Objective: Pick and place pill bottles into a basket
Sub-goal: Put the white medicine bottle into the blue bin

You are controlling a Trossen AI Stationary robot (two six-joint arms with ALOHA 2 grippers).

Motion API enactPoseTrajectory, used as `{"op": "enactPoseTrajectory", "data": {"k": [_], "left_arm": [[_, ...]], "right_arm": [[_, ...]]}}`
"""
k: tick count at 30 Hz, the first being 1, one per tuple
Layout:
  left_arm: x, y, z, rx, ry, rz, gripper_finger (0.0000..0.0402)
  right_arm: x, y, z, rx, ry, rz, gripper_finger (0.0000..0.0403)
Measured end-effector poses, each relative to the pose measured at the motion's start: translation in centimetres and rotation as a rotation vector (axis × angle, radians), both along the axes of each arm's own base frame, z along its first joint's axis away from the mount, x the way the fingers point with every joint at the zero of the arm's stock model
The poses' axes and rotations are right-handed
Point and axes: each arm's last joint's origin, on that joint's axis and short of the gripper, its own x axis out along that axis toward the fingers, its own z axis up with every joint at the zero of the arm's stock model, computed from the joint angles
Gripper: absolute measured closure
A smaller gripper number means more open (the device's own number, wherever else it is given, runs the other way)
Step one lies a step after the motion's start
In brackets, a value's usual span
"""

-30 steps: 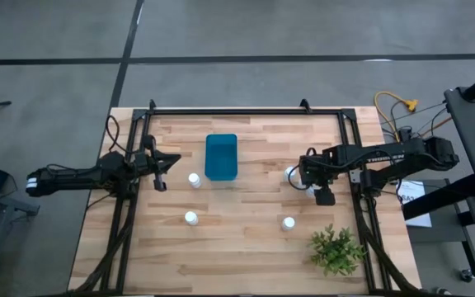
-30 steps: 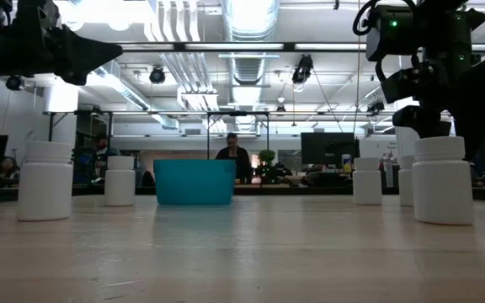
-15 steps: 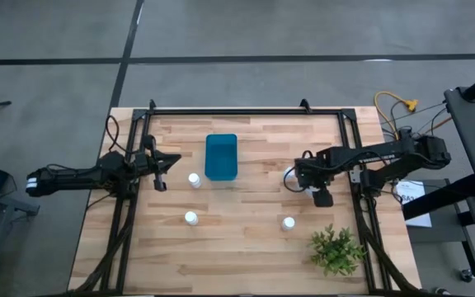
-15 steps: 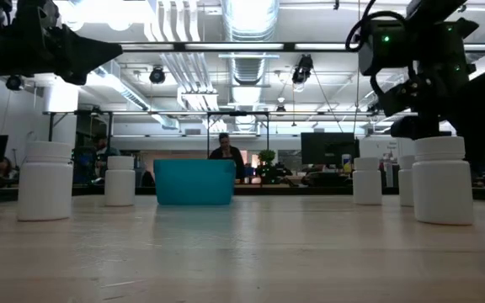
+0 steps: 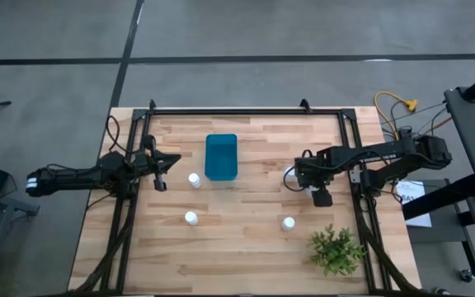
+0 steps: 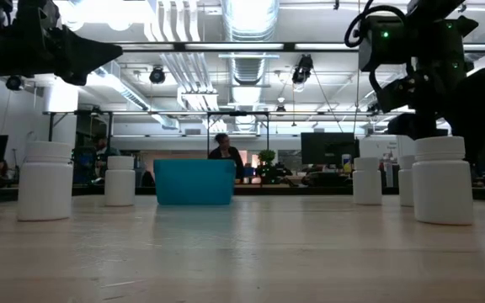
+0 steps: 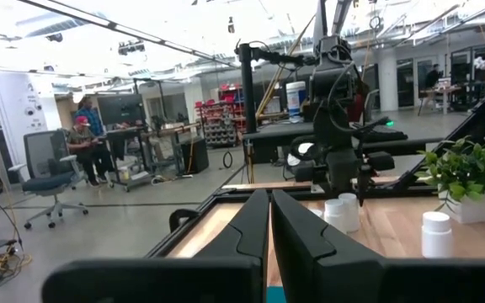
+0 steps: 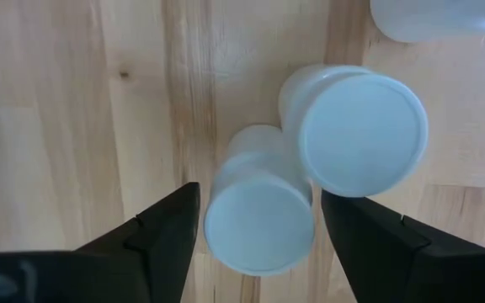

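Right gripper is held open astride a pill bottle, not yet gripped; a second bottle touches it. Judged light, rigid, slick: best gripped mid-body. Left gripper shut, parked

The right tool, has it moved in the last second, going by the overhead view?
Hardly. The right tool has stayed almost in place and straddles a pill bottle, open.
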Motion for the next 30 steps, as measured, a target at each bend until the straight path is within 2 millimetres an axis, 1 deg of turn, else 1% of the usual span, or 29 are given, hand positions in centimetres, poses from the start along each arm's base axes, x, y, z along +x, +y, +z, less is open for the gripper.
{"op": "enactPoseTrajectory", "data": {"k": [6,13,15,26,30], "left_arm": [[0.00,0.00,0.01,0.000,-0.001,0.000,0.0401],[0.00,0.00,0.01,-0.001,-0.001,0.000,0.0401],[0.01,0.00,0.01,-0.001,-0.001,0.000,0.0401],[0.01,0.00,0.01,-0.004,-0.002,-0.001,0.0401],[0.01,0.00,0.03,-0.049,-0.016,-0.008,0.0401]], "right_arm": [[0.03,0.00,-0.06,0.000,0.003,0.000,0.0189],[0.11,-0.02,-0.03,-0.005,0.005,0.000,0.0244],[0.15,-0.04,-0.04,-0.004,0.003,-0.001,0.0253],[-0.20,0.04,0.27,0.010,-0.012,0.001,0.0253],[-0.47,0.18,0.54,0.052,-0.015,0.005,0.0253]]}}
